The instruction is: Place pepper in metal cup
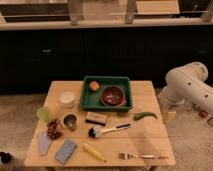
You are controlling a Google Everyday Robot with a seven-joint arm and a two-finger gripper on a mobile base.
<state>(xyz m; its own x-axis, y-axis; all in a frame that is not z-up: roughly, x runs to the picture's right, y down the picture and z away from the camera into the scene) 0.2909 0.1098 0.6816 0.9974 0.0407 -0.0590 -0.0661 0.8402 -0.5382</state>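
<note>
The pepper (145,115) is slim, curved and dark green, and lies on the right part of the wooden table (150,137). The metal cup (70,121) is small, grey and shiny, and stands upright near the table's left side, far from the pepper. My white arm (187,85) comes in from the right. My gripper (169,114) hangs well above table height beside the table's right edge, just right of the pepper and apart from it.
A green tray (88,100) at the table's back holds a dark red bowl (113,95) and an orange thing (94,86). A white cup (67,98), a pale green cup (44,114), a brush (107,130), a yellow item (93,151) and a fork (137,156) lie around.
</note>
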